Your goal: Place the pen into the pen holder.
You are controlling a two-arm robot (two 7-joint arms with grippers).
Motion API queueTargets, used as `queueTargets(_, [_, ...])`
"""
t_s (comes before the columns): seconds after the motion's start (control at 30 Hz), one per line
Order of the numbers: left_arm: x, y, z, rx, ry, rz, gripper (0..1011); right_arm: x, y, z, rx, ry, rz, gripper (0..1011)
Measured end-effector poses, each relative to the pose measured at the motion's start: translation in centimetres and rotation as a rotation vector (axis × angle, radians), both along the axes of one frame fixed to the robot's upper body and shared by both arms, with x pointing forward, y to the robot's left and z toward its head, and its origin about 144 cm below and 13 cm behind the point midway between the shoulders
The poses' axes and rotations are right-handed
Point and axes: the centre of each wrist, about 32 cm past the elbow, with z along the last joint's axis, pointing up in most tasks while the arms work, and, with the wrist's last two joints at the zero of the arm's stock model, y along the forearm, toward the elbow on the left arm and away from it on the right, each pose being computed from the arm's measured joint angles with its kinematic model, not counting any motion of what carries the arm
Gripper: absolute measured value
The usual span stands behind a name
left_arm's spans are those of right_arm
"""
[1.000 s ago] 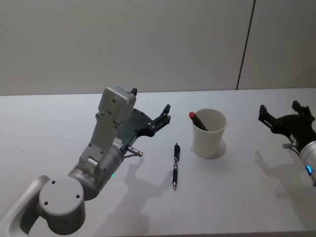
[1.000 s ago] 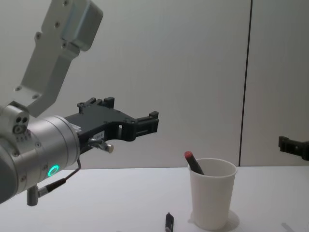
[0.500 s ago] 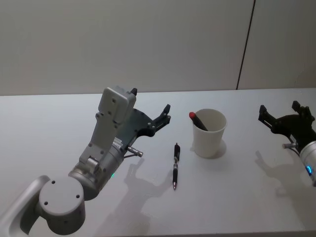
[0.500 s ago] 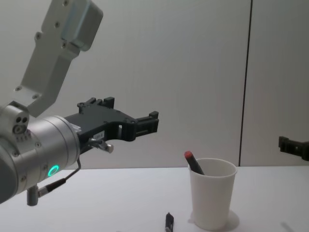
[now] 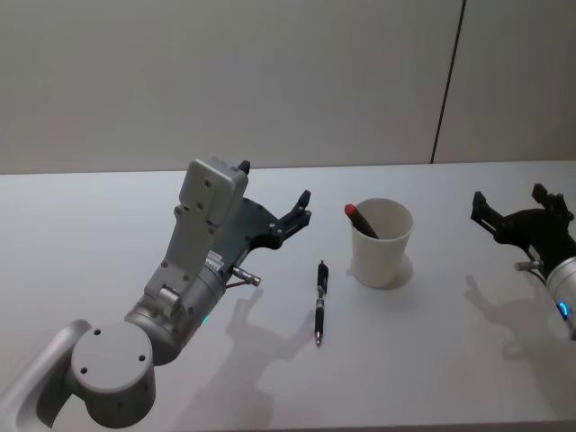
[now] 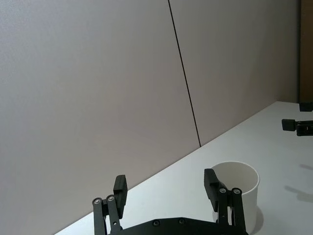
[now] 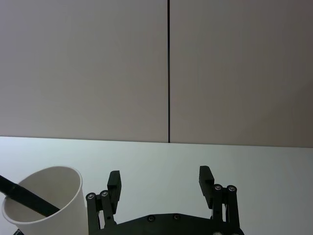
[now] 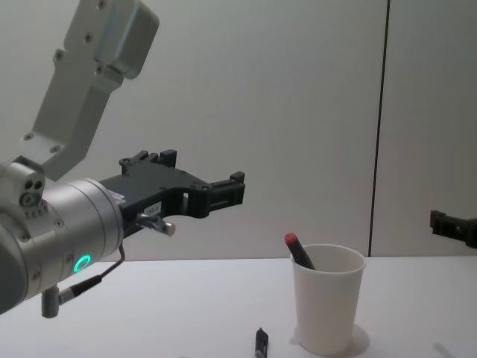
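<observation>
A black pen (image 5: 319, 301) lies flat on the white table, just left of the pen holder (image 5: 382, 243), a white paper cup; its end shows in the chest view as pen (image 8: 260, 343). Another pen with a red cap (image 5: 358, 218) leans inside the cup. My left gripper (image 5: 274, 184) hovers open and empty above the table, behind and left of the lying pen. My right gripper (image 5: 508, 194) stays open and empty, well right of the cup. The left wrist view shows the left gripper (image 6: 165, 181) with the cup (image 6: 239, 191) beyond it. The right gripper (image 7: 160, 175) sees the cup (image 7: 44, 205).
The white table (image 5: 432, 360) stretches wide to both sides, with bare surface in front of the pen and between the cup and my right gripper. A plain grey wall with a dark vertical seam (image 5: 447, 81) stands behind the table's far edge.
</observation>
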Motion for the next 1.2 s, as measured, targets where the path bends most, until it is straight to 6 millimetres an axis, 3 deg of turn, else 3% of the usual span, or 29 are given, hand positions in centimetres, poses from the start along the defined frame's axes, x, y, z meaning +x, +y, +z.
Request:
queueTargets(0.4, [0.0, 0.0, 0.0, -0.003, 0.023, 0.002, 1000, 0.0, 0.0, 0.0, 0.000, 0.000, 0.000, 1002])
queueTargets(1.2, [1.3, -0.5, -0.1, -0.031, 0.229, 0.007, 1000, 0.0, 0.0, 0.0, 0.000, 0.000, 0.000, 1002])
